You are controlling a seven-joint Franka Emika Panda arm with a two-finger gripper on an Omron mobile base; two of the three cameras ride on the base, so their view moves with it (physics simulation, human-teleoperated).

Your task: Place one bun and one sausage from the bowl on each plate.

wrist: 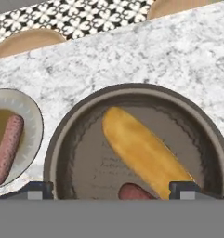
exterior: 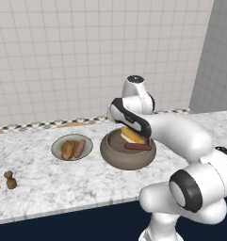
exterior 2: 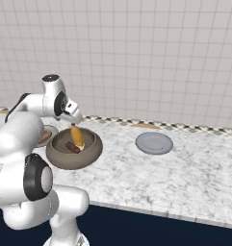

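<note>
Now, from the left base view, the bowl sits on the marble counter with a bun and a sausage inside, the arm's wrist bending over its far rim. Just left of it lies the plate with the brownish centre, carrying a second bun and a second sausage side by side. Two small brown shakers stand near the left edge. From the right base view, the gripper hangs just above the bowl, over the far end of the bun, which leans on the bowl's wall beside the sausage; well to the right lies the plain bluish-grey plate, bare. Looking along the hand, the two dark fingertips stand spread wide (nothing between them is gripped), straddling the bowl; the bun runs diagonally across it, the sausage peeks at the bottom, and the filled plate shows at the left with its sausage.
</note>
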